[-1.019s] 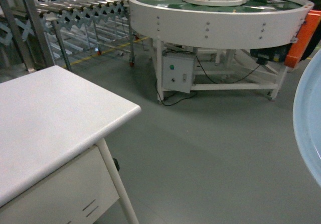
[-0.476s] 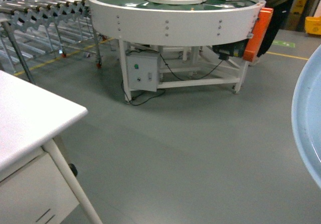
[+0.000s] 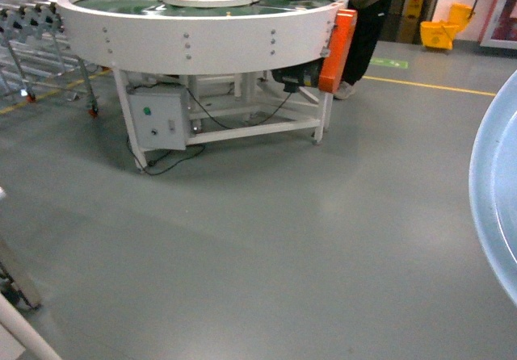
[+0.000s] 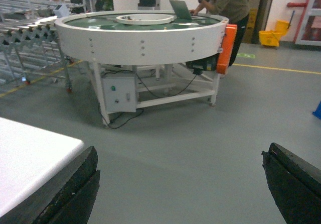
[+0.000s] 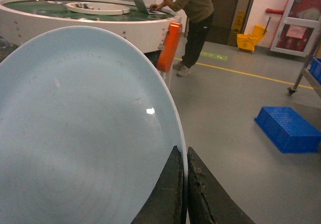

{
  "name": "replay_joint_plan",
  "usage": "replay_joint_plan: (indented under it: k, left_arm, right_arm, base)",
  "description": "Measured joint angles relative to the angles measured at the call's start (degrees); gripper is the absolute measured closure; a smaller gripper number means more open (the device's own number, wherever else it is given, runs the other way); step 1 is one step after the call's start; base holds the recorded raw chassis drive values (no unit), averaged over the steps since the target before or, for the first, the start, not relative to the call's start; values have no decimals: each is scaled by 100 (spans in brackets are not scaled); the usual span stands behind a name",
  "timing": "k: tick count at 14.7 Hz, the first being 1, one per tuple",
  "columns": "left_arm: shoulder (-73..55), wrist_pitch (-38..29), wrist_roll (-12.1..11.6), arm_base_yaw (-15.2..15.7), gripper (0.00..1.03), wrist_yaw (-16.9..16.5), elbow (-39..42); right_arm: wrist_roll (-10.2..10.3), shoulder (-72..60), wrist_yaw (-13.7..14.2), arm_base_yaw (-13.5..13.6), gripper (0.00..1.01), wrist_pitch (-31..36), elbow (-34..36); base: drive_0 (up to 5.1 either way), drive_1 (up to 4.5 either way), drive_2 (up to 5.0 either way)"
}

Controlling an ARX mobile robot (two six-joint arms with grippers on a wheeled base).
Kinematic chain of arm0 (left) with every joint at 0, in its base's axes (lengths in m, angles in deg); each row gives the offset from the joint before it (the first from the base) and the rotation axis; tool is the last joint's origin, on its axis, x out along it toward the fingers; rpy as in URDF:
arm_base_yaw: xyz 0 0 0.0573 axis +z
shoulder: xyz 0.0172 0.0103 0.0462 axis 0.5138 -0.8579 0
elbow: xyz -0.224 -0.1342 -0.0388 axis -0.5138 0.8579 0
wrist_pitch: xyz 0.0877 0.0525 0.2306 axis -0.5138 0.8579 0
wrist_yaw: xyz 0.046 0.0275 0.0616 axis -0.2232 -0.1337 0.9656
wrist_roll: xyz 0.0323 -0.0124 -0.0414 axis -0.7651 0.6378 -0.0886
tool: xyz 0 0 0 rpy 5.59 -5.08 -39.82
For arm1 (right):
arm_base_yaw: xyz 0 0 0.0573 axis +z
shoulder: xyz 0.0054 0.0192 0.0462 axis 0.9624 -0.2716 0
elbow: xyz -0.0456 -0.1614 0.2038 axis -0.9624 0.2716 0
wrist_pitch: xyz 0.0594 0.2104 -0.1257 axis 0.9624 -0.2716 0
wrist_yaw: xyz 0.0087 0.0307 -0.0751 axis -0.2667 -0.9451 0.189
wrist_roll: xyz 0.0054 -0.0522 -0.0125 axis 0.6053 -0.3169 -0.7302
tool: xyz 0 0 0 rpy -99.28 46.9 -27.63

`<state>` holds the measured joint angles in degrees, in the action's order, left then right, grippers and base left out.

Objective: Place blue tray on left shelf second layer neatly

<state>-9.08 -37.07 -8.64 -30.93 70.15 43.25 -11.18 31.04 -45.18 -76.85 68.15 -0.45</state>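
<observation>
The head view has swung right: the white desk [image 4: 30, 158] has almost left it. Right gripper [image 5: 184, 184] clamps the tray's [image 5: 85, 133] rim; left gripper [image 4: 180, 184] gapes wide, holding nothing.

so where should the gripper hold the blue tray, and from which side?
By the thin raised rim, edge-on, one finger on each face. The right gripper already pinches the blue tray this way at its lower right edge. The dish is shallow and wide, so probably only the rim fits between the fingers.
</observation>
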Motion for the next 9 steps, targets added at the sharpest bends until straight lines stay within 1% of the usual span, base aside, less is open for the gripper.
replay_joint_plan:
  k: [2,3,5,9]
  left_arm:
    - [0,7,0,0,5,-13,0]
    - [0,-9,0,0,5,-24,0]
    - [0,15,0,0,5,-9,0]
    - [0,-2,0,0,5,13,0]
  right_arm:
    - [0,0,9,0,99,-11,0]
    - [-2,0,46,-7,99,-17,2]
    - [-2,-2,4,0,99,-2,0]
    - [0,7,-2,0,99,-9,0]
  base:
    - [334,-402,-402]
    - [-135,-135,-135]
    - [-135,-135,-135]
    - [221,-97,-625]
